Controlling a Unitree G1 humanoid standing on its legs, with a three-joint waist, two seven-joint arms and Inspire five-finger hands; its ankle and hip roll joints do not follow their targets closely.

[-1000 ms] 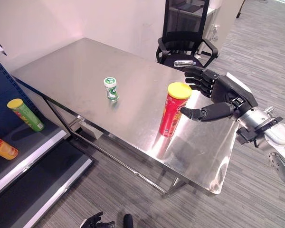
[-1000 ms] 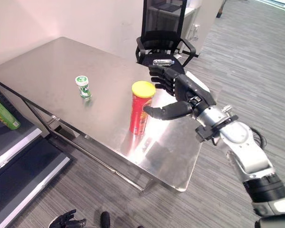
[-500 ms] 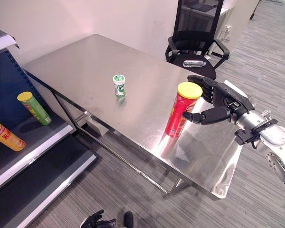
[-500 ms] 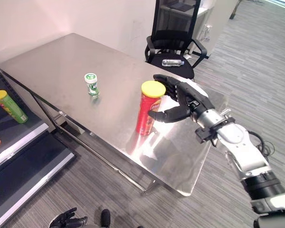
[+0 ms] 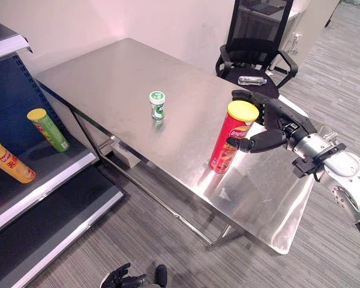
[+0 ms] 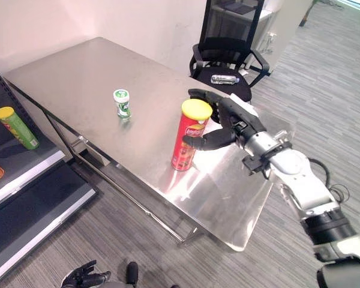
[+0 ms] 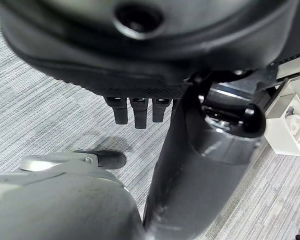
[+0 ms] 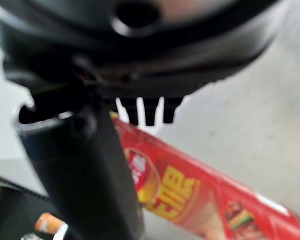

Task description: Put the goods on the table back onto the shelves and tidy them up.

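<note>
A tall red chip can point(image 5: 230, 141) with a yellow lid stands upright near the right end of the steel table point(image 5: 102, 72). My right hand point(image 5: 276, 123) is open around the can's upper part: the thumb lies against its near side and the fingers reach behind the lid. In the right wrist view the can point(image 8: 190, 192) shows just past the thumb point(image 8: 85, 175). A small green and white bottle point(image 5: 157, 105) stands upright mid-table, well to the left of the hand. My left hand point(image 5: 121, 278) hangs low over the floor, its fingers point(image 7: 135, 112) relaxed and holding nothing.
A blue shelf unit point(image 5: 42, 180) stands at the left, holding a green can point(image 5: 48, 129) and a yellow can point(image 5: 9, 161) lying tilted. A black office chair point(image 5: 255, 45) with a clear water bottle point(image 5: 252, 80) on its seat is behind the table.
The camera has shifted. My right hand has moved a little further around the red can but stayed open; the thumb is still at its side and the fingers reach behind the lid.
</note>
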